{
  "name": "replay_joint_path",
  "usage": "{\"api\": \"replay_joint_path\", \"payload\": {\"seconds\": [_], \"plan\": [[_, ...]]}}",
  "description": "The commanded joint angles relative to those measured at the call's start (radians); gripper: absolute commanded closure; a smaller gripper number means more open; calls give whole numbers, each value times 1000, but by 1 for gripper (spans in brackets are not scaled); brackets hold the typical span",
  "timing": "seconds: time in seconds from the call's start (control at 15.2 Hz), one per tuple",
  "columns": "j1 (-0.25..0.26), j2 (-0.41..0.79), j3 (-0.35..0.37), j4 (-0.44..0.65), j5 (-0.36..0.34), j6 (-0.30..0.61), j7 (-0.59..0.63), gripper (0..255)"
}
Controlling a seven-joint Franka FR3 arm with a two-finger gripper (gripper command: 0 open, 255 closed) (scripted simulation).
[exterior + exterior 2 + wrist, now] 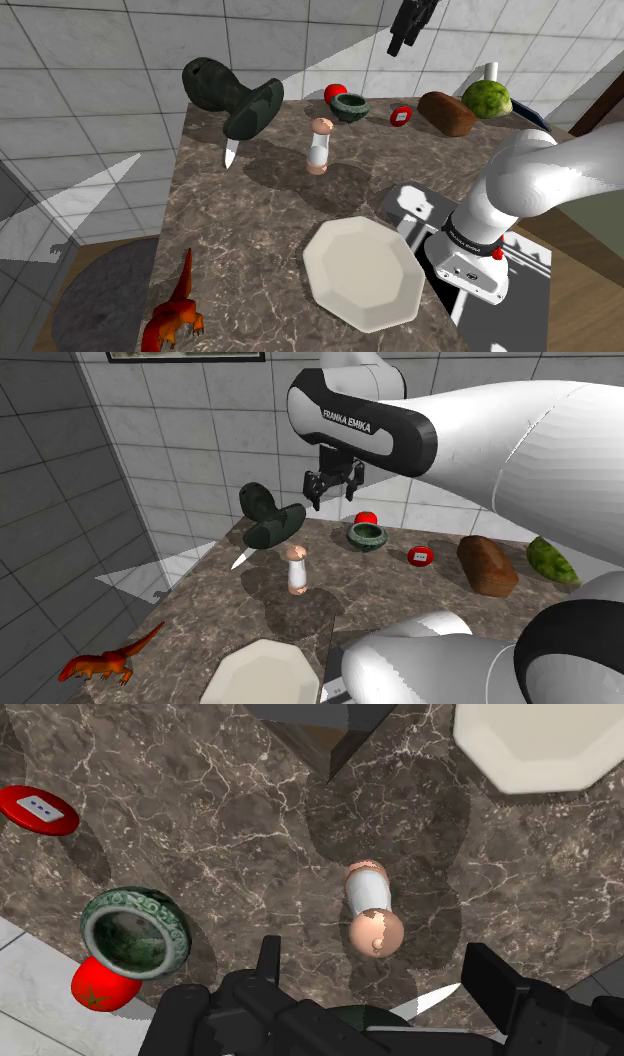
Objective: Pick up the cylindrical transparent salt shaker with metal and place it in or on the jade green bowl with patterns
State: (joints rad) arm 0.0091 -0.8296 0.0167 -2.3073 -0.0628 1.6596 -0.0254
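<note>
**Hanging high with nothing in my grasp**

By my reckoning I am in the approach; my gripper (410,25) hangs high above the counter (250,220), its fingers (495,986) spread wide with nothing clasped between them. The salt shaker (319,146) stands upright far beneath me, a pale body under a peach-coloured cap, untouched. The bowl (350,106), dark green with a patterned rim, sits near the shaker on the wall side and looks empty; a red ball (336,93) rests just behind it.

The next move, I judge, is to come straight down, centre the shaker between my fingers, and close on its body below the cap; it is tall and narrow, so a sideways nudge might tip it; then a lift and a short carry to the bowl.

The counter is dark veined stone; it also bears a white eight-sided plate (364,272), a red disc (401,115), a brown loaf (446,113), a green melon (487,100), a dark green lump (235,100) with a knife blade showing beneath it, and a red toy dinosaur (175,315) at one corner. Pale tiled walls (90,60) stand behind; a round grey rug (100,300) lies on a wooden floor beside the counter.
</note>
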Motion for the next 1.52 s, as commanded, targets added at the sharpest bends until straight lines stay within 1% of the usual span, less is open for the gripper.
{"api": "replay_joint_path", "payload": {"seconds": [0.0,0.4,0.73,1.06,1.25,1.45], "plan": [[0,0,0,0,0,0,0,0],[16,40,33,-168,-4,237,22,0],[24,126,63,-271,-16,447,47,0],[19,261,100,-333,-45,667,84,0],[5,364,129,-349,-78,799,118,0],[-4,399,133,-357,-91,842,127,0]]}}
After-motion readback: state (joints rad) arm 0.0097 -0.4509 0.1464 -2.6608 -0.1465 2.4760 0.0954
